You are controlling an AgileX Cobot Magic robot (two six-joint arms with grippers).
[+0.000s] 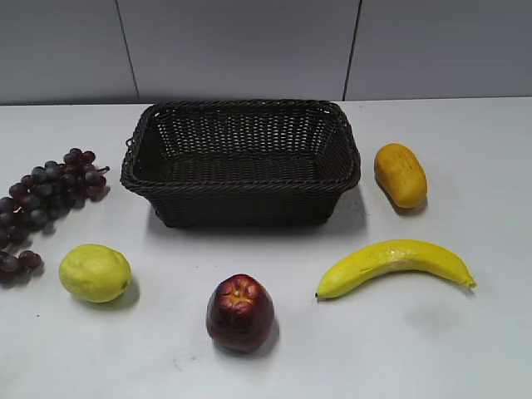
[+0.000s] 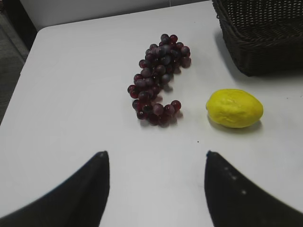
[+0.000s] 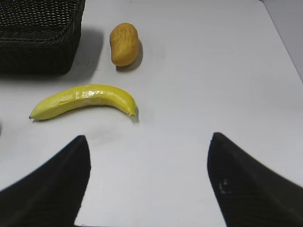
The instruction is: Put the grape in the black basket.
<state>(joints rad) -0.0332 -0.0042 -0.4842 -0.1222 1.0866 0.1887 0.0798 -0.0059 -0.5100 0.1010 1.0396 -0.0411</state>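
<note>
The white table [image 1: 465, 349] is offering wide bare stretches along its near side and its right side, and in the left wrist view its left edge is running close by, with darker floor showing beyond it. The black basket [image 1: 241, 158] is sitting toward the back of the table near the grey wall, its inside showing only weave. The grape [image 1: 46, 204] is lying flat on the table left of the basket and apart from it, the bunch trailing toward the left border of the exterior view. A yellow-green lemon [image 1: 95, 272] is resting just beside the near end of the bunch. A dark red apple [image 1: 240, 312] is standing in front of the basket, a banana [image 1: 395, 264] is lying to the right of that, and an orange-yellow fruit [image 1: 400, 174] is sitting just right of the basket.

The left gripper [image 2: 156, 189] is hovering over bare table with its jaws spread wide, gripping nothing, the grape [image 2: 157, 78] lying ahead of it. The right gripper [image 3: 149, 184] is likewise spread wide and touching nothing, with the banana [image 3: 84, 100] ahead and to its left
</note>
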